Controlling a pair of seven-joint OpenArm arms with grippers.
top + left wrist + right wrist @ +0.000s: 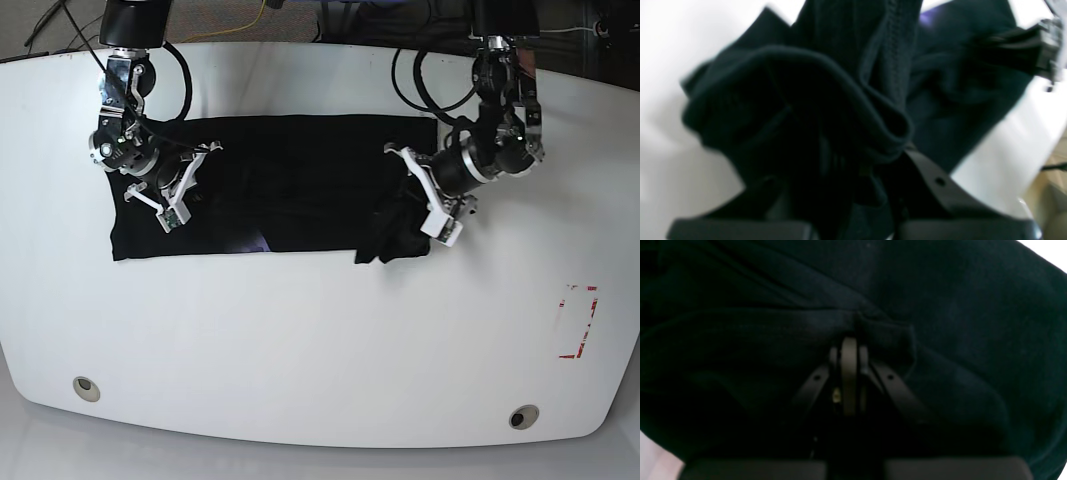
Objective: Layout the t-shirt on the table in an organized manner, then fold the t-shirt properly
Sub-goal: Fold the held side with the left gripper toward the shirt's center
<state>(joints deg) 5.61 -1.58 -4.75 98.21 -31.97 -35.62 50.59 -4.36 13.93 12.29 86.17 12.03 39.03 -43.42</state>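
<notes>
One black t-shirt [280, 185] is spread across the far half of one white table [320, 330], folded into a wide strip; its long edges are seen running side to side in the base view. The end at that view's right is bunched and crumpled, with a loose flap drooping toward the near edge.

Two grippers are counted, both on the shirt. The left gripper [415, 195] is placed at the bunched end; in the left wrist view its jaws are nearly together, pinched on a thick roll of t-shirt [826, 100] fabric, a stitched seam being visible above it. The left gripper [870, 170] itself is plainly seen in the base view. The right gripper [165, 190] is placed at the opposite end, near the shirt's corner. In the right wrist view the right gripper [849, 340] is closed tight, a small pucker of t-shirt [940, 306] cloth being nipped at the tips.

Two round holes [87, 387] are seen near the table's near edge. One red rectangular outline [577, 322] is marked toward the base view's right, well apart from the shirt.
</notes>
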